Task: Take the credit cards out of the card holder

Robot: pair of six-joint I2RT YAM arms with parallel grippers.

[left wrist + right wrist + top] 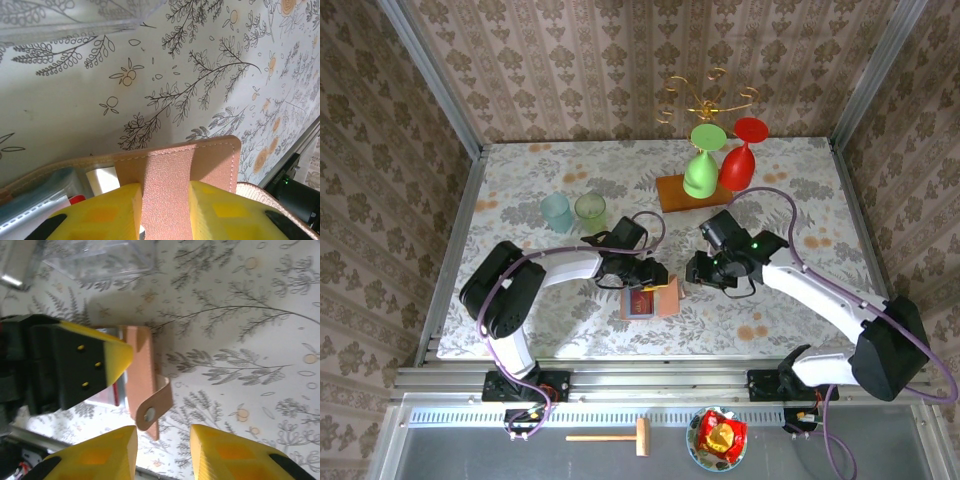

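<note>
The wallet (665,296) lies open near the middle of the table's (800,200) front edge. The red cards (640,303) are inside it, only slightly hidden under the left gripper (165,212), whose jaws clasp the wallet's strap (167,170). The right gripper (162,452) hovers released just beside the strap's snap end, with bare table running to the right edge.
</note>
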